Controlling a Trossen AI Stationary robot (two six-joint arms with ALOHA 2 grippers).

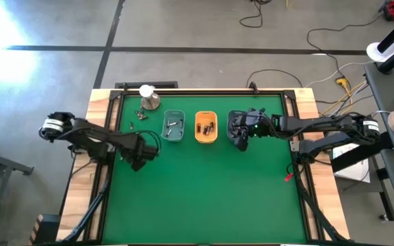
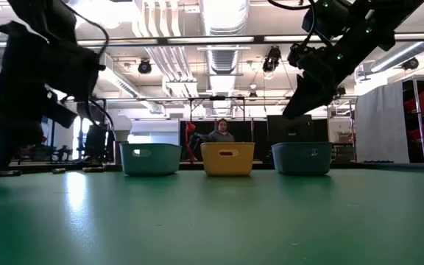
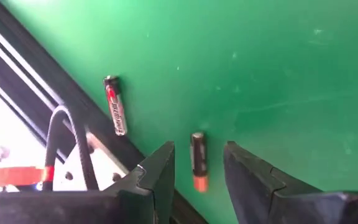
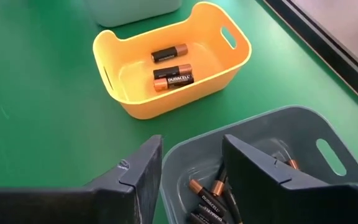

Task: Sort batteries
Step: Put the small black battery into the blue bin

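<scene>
The left gripper (image 3: pixel 197 171) is part open and holding nothing, with a battery (image 3: pixel 197 160) lying on the mat right between its fingers, so it should go straight down and squeeze the battery's middle gently.

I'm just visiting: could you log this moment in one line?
left gripper: open over battery | right gripper: open above grey tray

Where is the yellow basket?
In the high view, the yellow basket sits mid-table near the far edge, between two blue-grey baskets. The right gripper hovers over the right-hand one.
</scene>
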